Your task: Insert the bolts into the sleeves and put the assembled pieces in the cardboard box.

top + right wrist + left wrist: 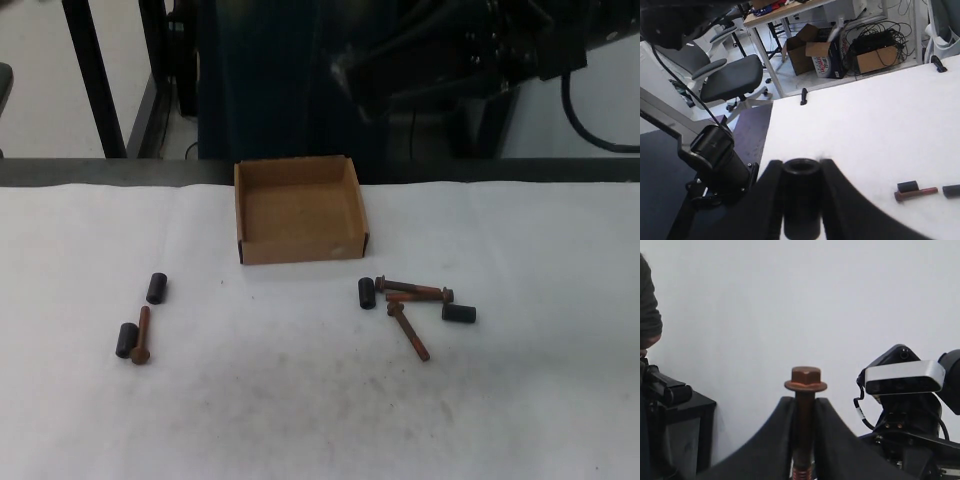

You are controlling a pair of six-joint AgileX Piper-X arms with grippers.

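We see a white surface that takes most of the high view. Near its far edge, about in the middle, stands the cardboard box, open on top, with its brown floor showing.

The left jaws are closed on a rusty brown bolt, the gripped bolt. It stands upright between the two black jaws, and its flanged hexagonal head rises above their tips, with a pale wall behind. Beside it in the left wrist view we see the other arm's wrist camera. The right jaws are closed on a black sleeve, the gripped sleeve. Its open end shows above the tips of the jaws, and the white surface spreads beyond it.

The other pieces lie on the surface in two groups, on the near side of the box. To the left, a loose bolt lies just beside the near sleeve, and a second sleeve lies apart from them, closer to the box. To the right, a crosswise bolt lies along the group. We think another one is pressed against it, but we cannot tell for sure. A slanted bolt lies just in front of it. The left-end sleeve and the right-end sleeve close this group on its two sides.
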